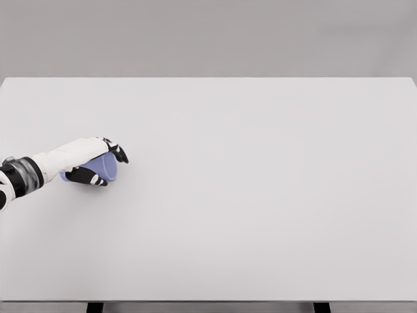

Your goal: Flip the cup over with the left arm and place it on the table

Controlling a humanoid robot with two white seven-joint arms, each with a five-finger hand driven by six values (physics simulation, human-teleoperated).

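One robot hand (91, 164), our left, is clamped around the lavender cup (103, 168), which lies tilted on its side low over the counter (260, 195) near its left edge. We judge a loose thumb hold could let it roll free mid-flip.

Counter (260, 195) matt, smooth, pale grey, cup (104, 167) smooth lilac plastic, left hand (88, 160) glossy white shell, black fingers (121, 154)
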